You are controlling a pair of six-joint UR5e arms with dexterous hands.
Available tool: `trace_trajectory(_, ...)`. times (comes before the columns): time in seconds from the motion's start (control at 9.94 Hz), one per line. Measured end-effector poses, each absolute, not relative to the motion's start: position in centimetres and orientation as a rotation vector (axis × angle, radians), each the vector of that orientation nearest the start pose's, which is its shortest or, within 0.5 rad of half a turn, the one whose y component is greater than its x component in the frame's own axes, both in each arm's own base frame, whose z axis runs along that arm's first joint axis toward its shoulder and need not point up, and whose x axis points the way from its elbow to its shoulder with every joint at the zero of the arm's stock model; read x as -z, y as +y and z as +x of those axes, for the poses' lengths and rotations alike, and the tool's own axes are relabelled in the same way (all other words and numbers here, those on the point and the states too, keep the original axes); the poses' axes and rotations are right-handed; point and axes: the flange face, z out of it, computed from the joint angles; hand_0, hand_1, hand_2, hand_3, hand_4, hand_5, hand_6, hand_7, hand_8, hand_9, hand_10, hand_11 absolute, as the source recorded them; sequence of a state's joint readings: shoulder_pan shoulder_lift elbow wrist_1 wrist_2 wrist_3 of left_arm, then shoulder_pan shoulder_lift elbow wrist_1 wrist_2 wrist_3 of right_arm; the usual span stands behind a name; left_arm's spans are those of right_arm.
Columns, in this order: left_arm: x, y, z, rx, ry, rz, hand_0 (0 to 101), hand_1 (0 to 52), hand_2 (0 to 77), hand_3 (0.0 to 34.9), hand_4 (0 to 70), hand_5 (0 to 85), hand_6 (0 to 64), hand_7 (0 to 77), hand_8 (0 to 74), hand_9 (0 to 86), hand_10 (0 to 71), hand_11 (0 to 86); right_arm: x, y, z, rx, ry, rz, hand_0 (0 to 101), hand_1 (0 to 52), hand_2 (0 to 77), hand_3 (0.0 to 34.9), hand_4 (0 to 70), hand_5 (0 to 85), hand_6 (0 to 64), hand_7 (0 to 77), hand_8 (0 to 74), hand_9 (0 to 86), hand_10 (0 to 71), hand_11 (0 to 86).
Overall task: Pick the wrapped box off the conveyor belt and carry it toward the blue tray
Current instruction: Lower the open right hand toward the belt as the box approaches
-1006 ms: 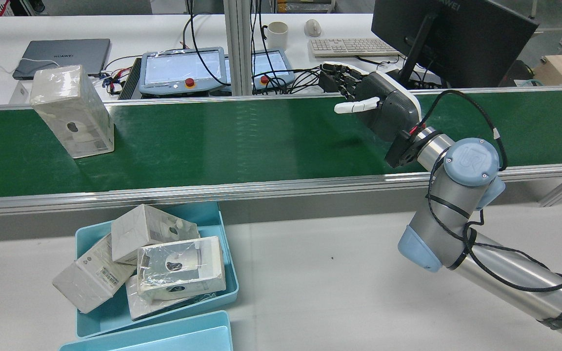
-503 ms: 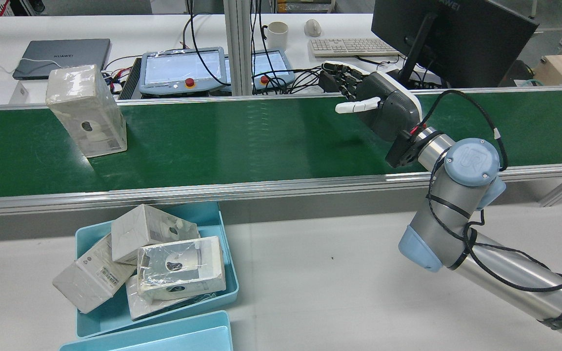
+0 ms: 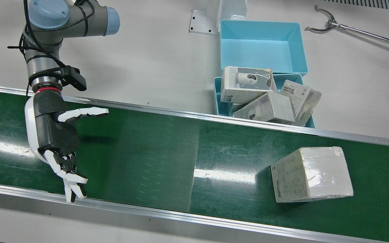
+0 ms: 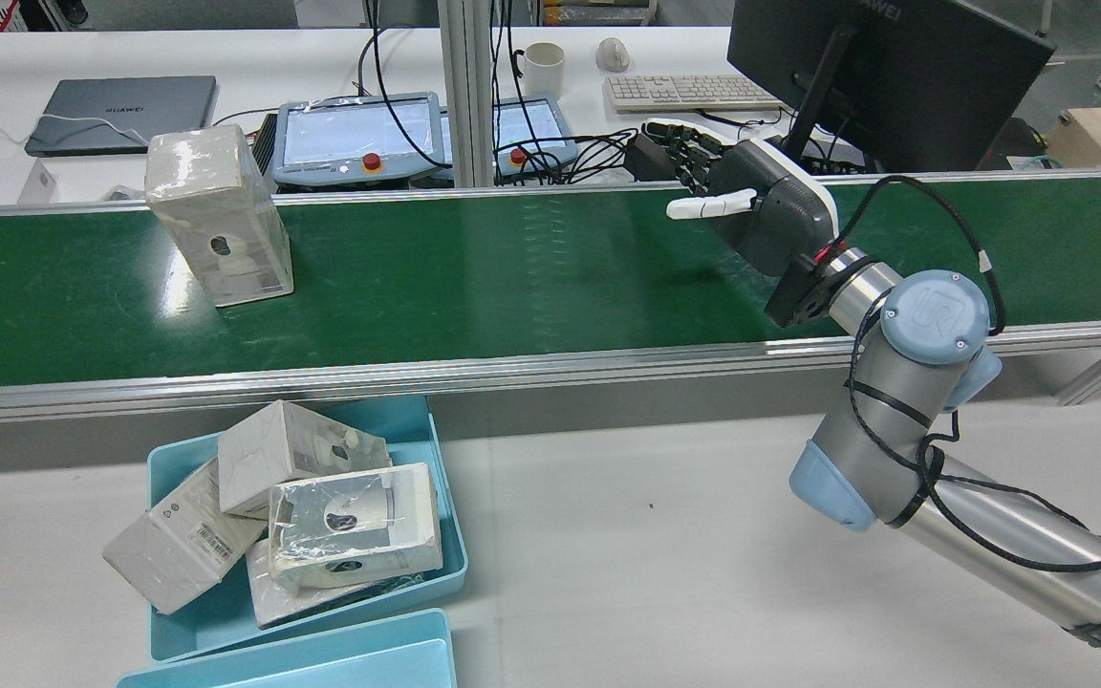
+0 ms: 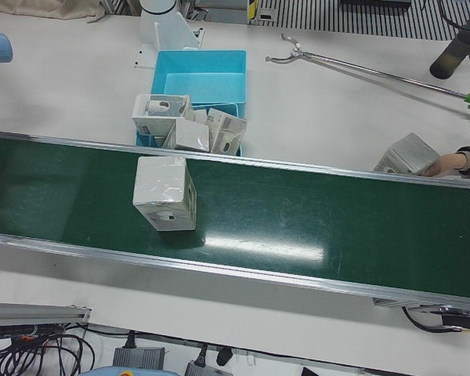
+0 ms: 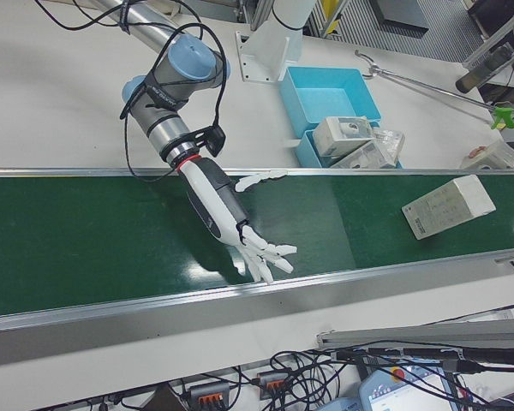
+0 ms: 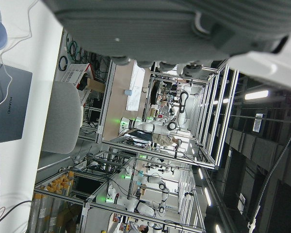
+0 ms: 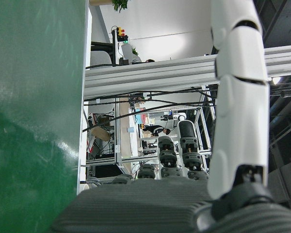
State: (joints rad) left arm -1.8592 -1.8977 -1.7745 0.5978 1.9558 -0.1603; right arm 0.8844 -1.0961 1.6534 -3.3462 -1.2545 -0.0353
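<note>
The wrapped box (image 4: 219,215) stands on the green conveyor belt (image 4: 512,277), left of centre in the rear view. It also shows in the front view (image 3: 311,173), the left-front view (image 5: 164,193) and the right-front view (image 6: 448,205). My right hand (image 4: 751,205) hovers open over the belt, fingers spread, far to the box's right; it also shows in the front view (image 3: 57,135) and the right-front view (image 6: 227,214). The blue tray (image 4: 168,631) beside the belt holds several wrapped boxes. My left hand (image 7: 174,24) shows only as a palm in its own view.
A second, empty blue tray (image 3: 258,50) sits against the filled one. A grabber tool (image 3: 349,28) lies on the table. A person's hand holds another box (image 5: 411,154) at the belt's end. Teach pendants (image 4: 359,139) and a monitor (image 4: 885,76) stand behind the belt.
The wrapped box has travelled right along the belt toward my right hand. My right hand and arm shifted slightly to the right and stay open.
</note>
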Motion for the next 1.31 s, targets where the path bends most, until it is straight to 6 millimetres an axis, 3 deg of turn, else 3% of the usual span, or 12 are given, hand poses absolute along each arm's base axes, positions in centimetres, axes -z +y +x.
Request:
trace_trajectory(1.01, -47.22, -50.98, -25.12, 2.335, 2.174, -0.310, 0, 0.0, 0.5, 0.0, 0.0, 1.1, 0.5, 0.5, 0.5, 0.0, 0.5, 0.5, -39.35, -60.87, -28.06, 1.897, 2.632, 0.567, 48, 16.9, 13.1, 0.0, 10.9, 22.4, 4.9, 4.9, 1.1, 3.3, 0.0, 0.5)
trace_trajectory(1.11, -47.22, -50.98, -25.12, 2.335, 2.174, -0.310, 0, 0.0, 1.1, 0.0, 0.0, 1.1, 0.5, 0.5, 0.5, 0.0, 0.5, 0.5, -39.36, -60.88, -28.06, 1.898, 2.632, 0.567, 48, 14.7, 14.2, 0.0, 10.9, 22.4, 4.9, 4.9, 0.5, 3.3, 0.0, 0.5)
trace_trajectory(1.31, -47.22, -50.98, -25.12, 2.335, 2.174, -0.310, 0, 0.0, 1.1, 0.0, 0.0, 1.1, 0.5, 0.5, 0.5, 0.0, 0.5, 0.5, -39.32, -60.87, -28.06, 1.895, 2.633, 0.568, 48, 16.4, 13.6, 0.0, 10.9, 22.4, 4.9, 4.9, 0.5, 3.3, 0.0, 0.5)
